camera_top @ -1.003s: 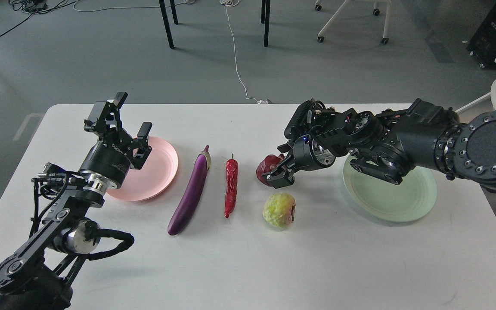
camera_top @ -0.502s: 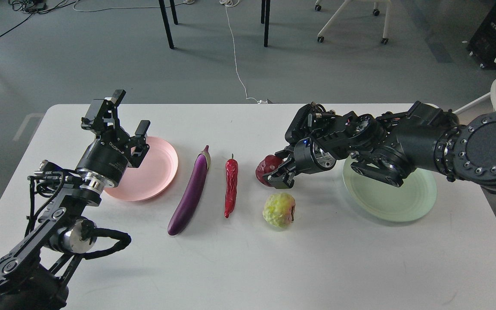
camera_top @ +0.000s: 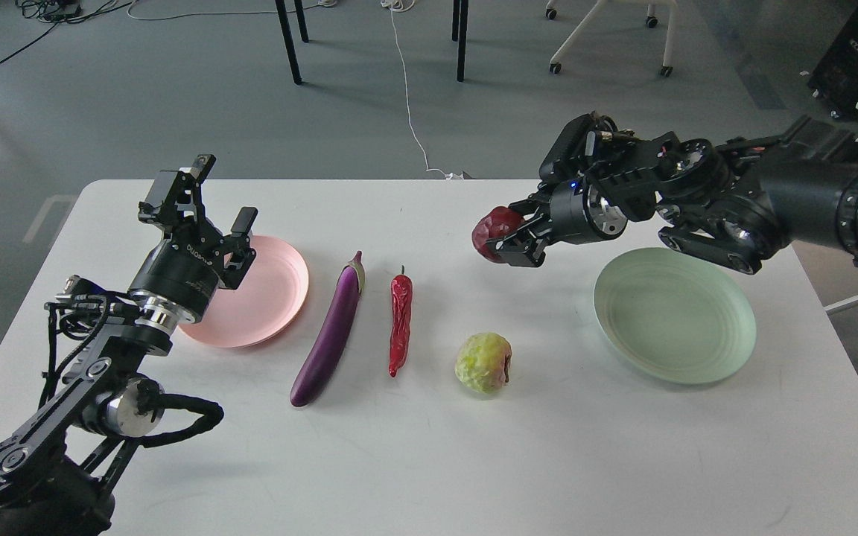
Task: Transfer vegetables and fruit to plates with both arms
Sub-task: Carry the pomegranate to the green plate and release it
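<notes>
With my right gripper (camera_top: 507, 242) pinching the dark red fruit (camera_top: 494, 233) aloft, I'd swing toward 4 o'clock over the mint plate (camera_top: 727, 357), lower, release gently; left gripper (camera_top: 214, 205) spread over pink plate (camera_top: 280, 298), idle

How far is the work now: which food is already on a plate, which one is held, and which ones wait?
Nothing is on a plate: the pink plate and green plate are both empty. In hand: the right gripper holds the dark red fruit in the air. The left gripper is open above the pink plate. Left on the table: eggplant, chili pepper, yellow-green fruit.
</notes>
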You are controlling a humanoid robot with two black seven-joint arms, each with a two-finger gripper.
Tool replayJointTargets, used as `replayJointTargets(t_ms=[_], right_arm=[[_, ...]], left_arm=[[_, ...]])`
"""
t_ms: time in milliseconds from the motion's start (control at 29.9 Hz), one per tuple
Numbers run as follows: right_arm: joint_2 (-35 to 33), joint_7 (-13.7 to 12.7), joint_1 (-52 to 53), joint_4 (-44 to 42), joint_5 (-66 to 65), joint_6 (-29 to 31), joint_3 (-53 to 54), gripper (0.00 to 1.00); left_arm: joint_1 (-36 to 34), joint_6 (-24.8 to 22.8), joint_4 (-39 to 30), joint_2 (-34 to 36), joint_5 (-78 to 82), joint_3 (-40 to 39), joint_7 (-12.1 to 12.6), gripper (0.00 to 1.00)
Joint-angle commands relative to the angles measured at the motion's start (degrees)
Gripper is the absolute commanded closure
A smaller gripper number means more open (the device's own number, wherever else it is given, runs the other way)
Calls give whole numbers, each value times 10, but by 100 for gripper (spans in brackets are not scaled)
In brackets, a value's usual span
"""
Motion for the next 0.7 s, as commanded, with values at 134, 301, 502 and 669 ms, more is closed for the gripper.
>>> replayJointTargets(t_ms=[134,301,502,669], right_arm=[[-138,0,-11,17,-3,-37,-6,54],[-190,0,-46,15,-31,-39,-12,54],[-204,0,-91,-2,-38,-50,-12,53],[-198,0,-131,-32,-38,-68,-12,49]], left_arm=[[-2,-1,-2,-3,1,6,0,2],[-3,-1,-4,-6,2,6,0,2],[-4,-2,-5,-4,2,6,0,2],[-4,-1,-12,-1,2,6,1,2]])
